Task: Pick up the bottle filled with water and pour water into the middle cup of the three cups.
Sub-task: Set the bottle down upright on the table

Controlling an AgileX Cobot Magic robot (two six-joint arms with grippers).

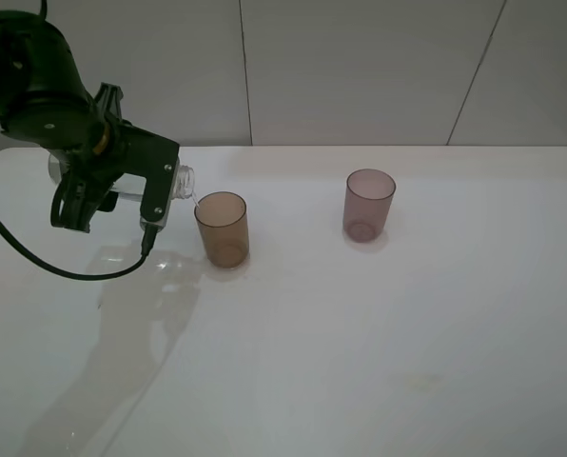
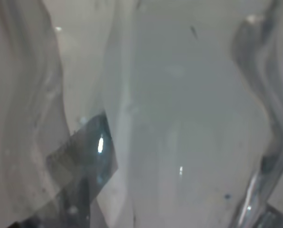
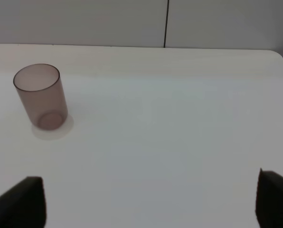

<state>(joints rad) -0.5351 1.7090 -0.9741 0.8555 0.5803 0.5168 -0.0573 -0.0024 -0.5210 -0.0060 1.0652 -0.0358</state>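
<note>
My left gripper (image 1: pixel 114 193) is shut on the clear bottle (image 1: pixel 181 181) and holds it tipped on its side above the table. Its capless neck points right, just over the rim of the amber-brown middle cup (image 1: pixel 223 229). A thin stream of water seems to run from the neck into that cup. The left wrist view is filled by the clear bottle (image 2: pixel 179 118) at close range. The mauve-purple cup (image 1: pixel 369 205) stands upright to the right and also shows in the right wrist view (image 3: pixel 41 102). The dark grey cup is hidden, probably behind the left arm. My right gripper (image 3: pixel 151 204) is open and empty.
The white table (image 1: pixel 360 333) runs to a grey panelled wall at the back. The left arm's black cable hangs low over the table at the left (image 1: pixel 65 271). The right arm is out of the exterior high view.
</note>
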